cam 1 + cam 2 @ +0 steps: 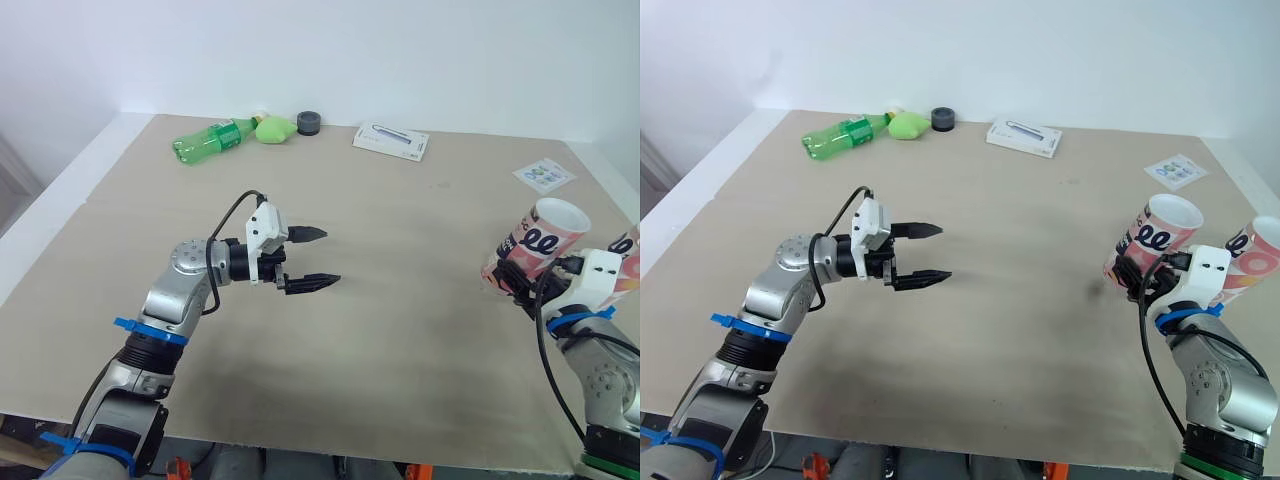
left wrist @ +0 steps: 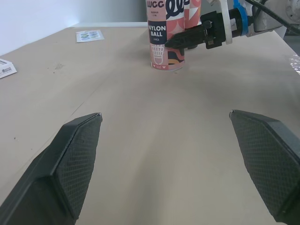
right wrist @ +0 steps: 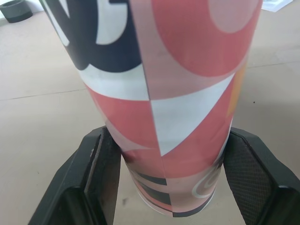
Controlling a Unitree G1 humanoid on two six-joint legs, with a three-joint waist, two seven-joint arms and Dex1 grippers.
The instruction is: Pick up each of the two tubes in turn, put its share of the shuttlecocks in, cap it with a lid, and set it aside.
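A plain tan table (image 1: 400,300) takes up most of the head views. A bare white wall (image 1: 400,50) runs behind its far edge.

Two tubes stand at the right edge of the frame, both pink, white and dark with printed lettering. The nearer tube (image 1: 540,245) is open at the top and shows a white inside. In the left wrist view its base rests on the table. The second tube (image 1: 1258,252) stands just beside it, further right and cut off by the frame edge.

Along the top of the frame lie single items:
- one green bottle (image 1: 210,139) on its side at upper left
- one lime-green lump (image 1: 274,129) touching or just beside the bottle's cap end
- one dark grey ring (image 1: 308,122) next to the lump
- one flat white box (image 1: 391,142) at top centre
- one small printed sheet (image 1: 544,175) at upper right

There are two grippers. The left gripper (image 1: 331,257) hangs left of centre, above the bare table and well apart from the tubes. Its two black fingers are spread wide and hold nothing. The right gripper (image 3: 167,136) is at the lower right, closed around the lower part of the nearer tube. One finger presses each side of it.
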